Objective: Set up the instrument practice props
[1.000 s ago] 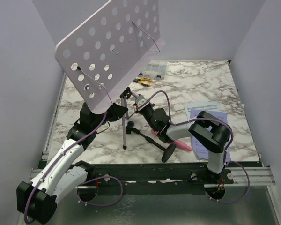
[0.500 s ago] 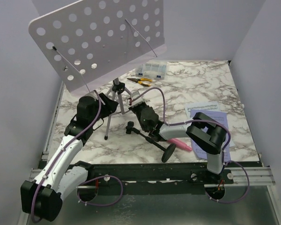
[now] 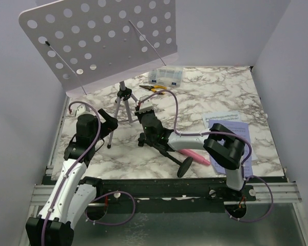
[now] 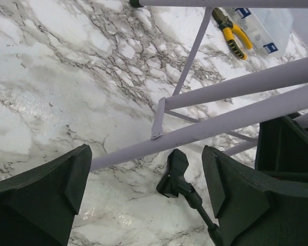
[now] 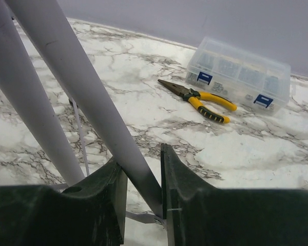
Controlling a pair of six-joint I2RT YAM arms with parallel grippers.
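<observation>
The lilac perforated music-stand plate [image 3: 100,43] rises tilted at the back left on its tripod [image 3: 122,105], whose legs rest on the marble. My right gripper [image 3: 143,111] is shut on one tripod leg [image 5: 87,87], which runs slantwise between its fingers [image 5: 143,169]. My left gripper [image 3: 107,122] stands wide open just left of the tripod. A lilac leg [image 4: 220,120] crosses ahead of its fingers [image 4: 146,159] without touching them. The black microphone stand [image 3: 167,151] lies on its side with the pink microphone [image 3: 199,158] beside it; its clip [image 4: 175,171] shows between my left fingers. The sheet-music pages [image 3: 227,123] lie at the right.
A clear compartment box [image 3: 166,76] and yellow-handled pliers [image 3: 155,88] lie at the back, behind the tripod; both show in the right wrist view, the box [image 5: 241,74] and the pliers [image 5: 203,102]. Lilac walls close in on the left, back and right.
The left gripper has opened wide, let go of the stand and drawn back left. The stand has swung more upright and shifted left, with the right gripper following on its leg.
</observation>
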